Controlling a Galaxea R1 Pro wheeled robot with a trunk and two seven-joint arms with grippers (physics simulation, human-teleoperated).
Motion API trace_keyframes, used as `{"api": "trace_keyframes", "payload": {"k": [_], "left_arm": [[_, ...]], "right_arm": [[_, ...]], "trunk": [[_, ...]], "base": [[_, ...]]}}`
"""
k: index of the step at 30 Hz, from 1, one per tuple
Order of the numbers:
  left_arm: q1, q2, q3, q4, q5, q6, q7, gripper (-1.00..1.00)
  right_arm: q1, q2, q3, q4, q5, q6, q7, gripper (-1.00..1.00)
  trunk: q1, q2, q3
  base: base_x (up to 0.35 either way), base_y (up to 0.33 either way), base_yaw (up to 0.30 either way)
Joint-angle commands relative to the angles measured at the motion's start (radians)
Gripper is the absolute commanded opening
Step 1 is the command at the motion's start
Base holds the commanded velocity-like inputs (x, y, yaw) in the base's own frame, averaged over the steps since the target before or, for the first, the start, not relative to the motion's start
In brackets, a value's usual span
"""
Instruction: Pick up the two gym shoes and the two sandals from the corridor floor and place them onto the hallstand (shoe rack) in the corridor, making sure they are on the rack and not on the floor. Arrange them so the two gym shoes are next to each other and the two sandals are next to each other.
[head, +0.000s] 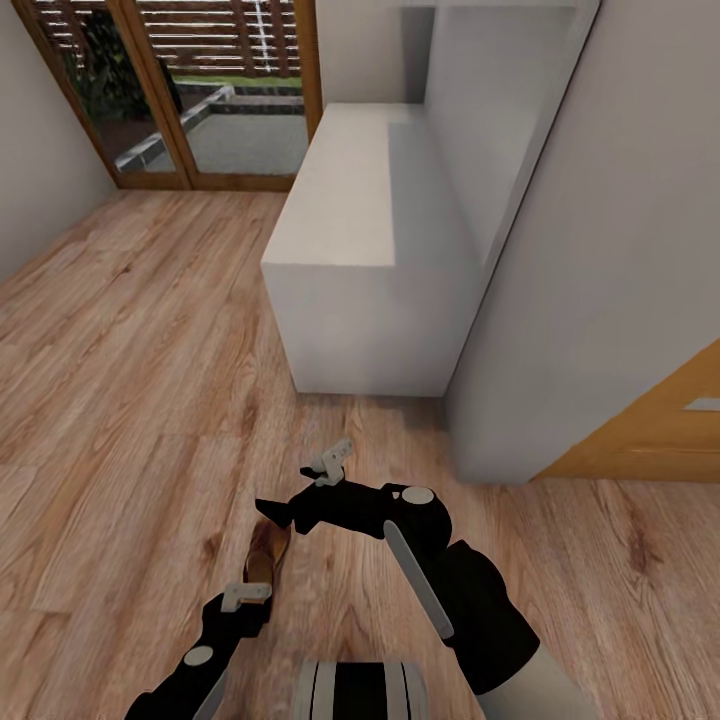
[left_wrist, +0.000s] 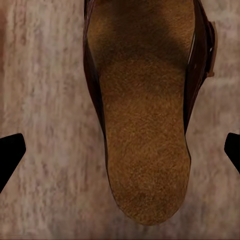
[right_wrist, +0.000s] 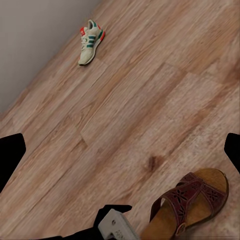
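Note:
One brown sandal (head: 265, 553) lies on the corridor floor (head: 120, 400) just in front of me. My left gripper (left_wrist: 120, 152) hangs open right above it, its black fingertips (left_wrist: 10, 152) standing either side of the tan insole (left_wrist: 145, 125) and apart from it. In the right wrist view the same sandal (right_wrist: 192, 205) shows its cut-out strap, with the left gripper's white part (right_wrist: 115, 225) beside it. A white gym shoe (right_wrist: 90, 42) with green stripes lies farther off near a grey wall. My right gripper (head: 275, 512) is open and empty above the floor. The hallstand (head: 350, 190) stands ahead.
A grey wall panel (head: 600, 250) rises to the right of the hallstand, with a wooden door (head: 660, 420) beyond it. Glazed wooden doors (head: 180, 100) close the corridor's far end. Open plank floor stretches to the left.

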Motion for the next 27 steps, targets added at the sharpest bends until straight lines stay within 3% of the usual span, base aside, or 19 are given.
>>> {"api": "trace_keyframes", "payload": {"k": [1, 10, 27], "left_arm": [[0.002, 0.0, -0.001, 0.001, -0.004, -0.011, 0.005, 1.0], [0.005, -0.001, -0.001, 0.001, -0.004, -0.043, 0.005, 1.0], [0.004, -0.003, 0.0, 0.001, -0.054, -0.049, 0.007, 1.0]], "right_arm": [[0.0, 0.0, -0.001, -0.001, -0.005, 0.007, 0.0, 1.0], [-0.001, 0.0, -0.001, -0.001, -0.005, 0.007, 0.0, 1.0], [-0.001, 0.0, -0.001, -0.002, -0.005, 0.007, 0.0, 1.0]], "trunk": [[0.0, -0.001, -0.005], [0.004, -0.003, -0.046], [0.005, -0.003, -0.07]], "base": [[0.0, 0.0, 0.0], [0.0, 0.0, 0.0], [0.0, 0.0, 0.0]]}}
